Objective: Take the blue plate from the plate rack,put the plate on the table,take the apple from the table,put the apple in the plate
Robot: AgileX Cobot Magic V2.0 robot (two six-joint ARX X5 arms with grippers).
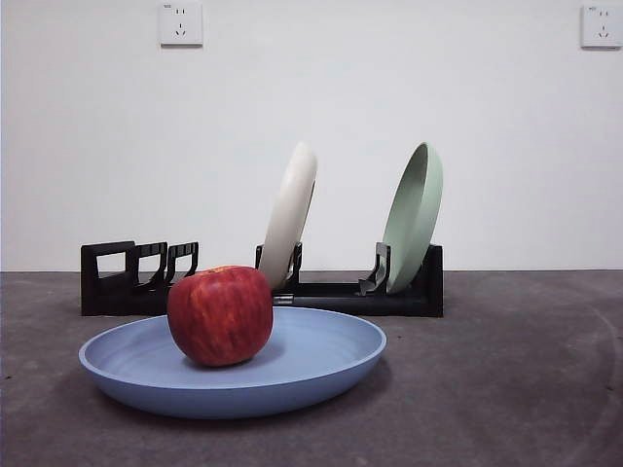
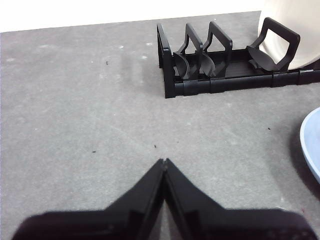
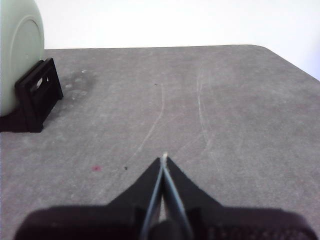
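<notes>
Front view alone shows the round dark red apple [image 1: 220,315] sitting inside the large matte light-blue plate [image 1: 321,365], a little left of its middle, the plate lying flat on the dark grey speckled table [image 1: 506,370]. Behind them runs the long low black plastic plate rack [image 1: 263,282], with a cream-white plate [image 1: 290,212] and a pale green plate [image 1: 414,214] leaning upright in its slots; neither arm appears here.

Left wrist view adds the rack's empty slotted holders [image 2: 200,55], the cream-white plate's edge [image 2: 295,25] and a sliver of the blue plate's rim [image 2: 311,145]. Left gripper [image 2: 164,162] hangs above bare table, jaws pressed together, holding nothing, well apart from the rack.

Right wrist view shows the pale green plate [image 3: 20,55] in the rack's end [image 3: 35,92]. Right gripper [image 3: 164,157] is likewise pressed together and empty, over bare scratched table, away from the rack.
</notes>
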